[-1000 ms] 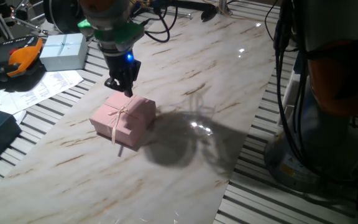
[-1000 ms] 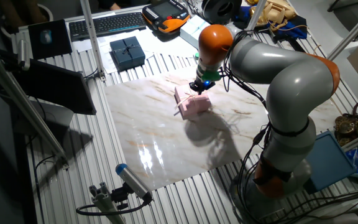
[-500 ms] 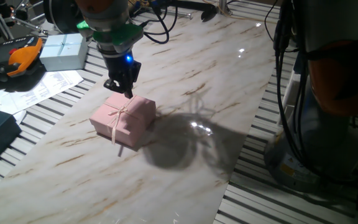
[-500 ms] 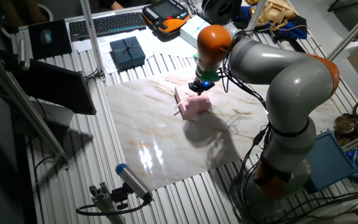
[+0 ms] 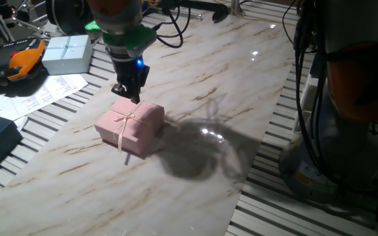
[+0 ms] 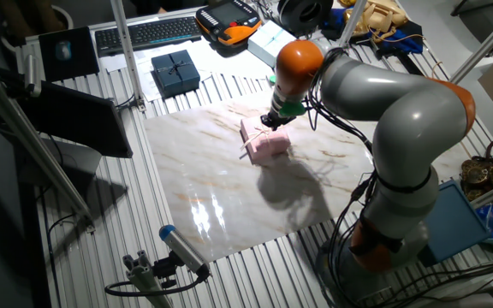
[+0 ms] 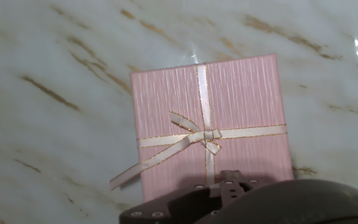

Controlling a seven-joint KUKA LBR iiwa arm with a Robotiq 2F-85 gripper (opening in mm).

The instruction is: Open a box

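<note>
Box: the small square pale-pink cardboard box [image 5: 130, 126] sits on the shiny marble-look table top [image 5: 241, 98], near the middle, with its lid on.
Ribbon: a thin cream ribbon bow [image 7: 199, 137] crosses the lid, and one loose tail hangs over the side.
Claw: the black two-finger gripper [image 5: 127, 92] hangs just above the box's far edge, fingers close together and holding nothing.
Touching: I cannot tell if the tips touch the lid.
How to do it well: I think the claw should spread wider than the lid, come down over two lid sides, squeeze softly and lift straight up.
Watch out: the ribbon could snag a finger.
Nearby: a pale blue-white ribboned box [image 5: 66, 54] lies well apart; leave it.
</note>
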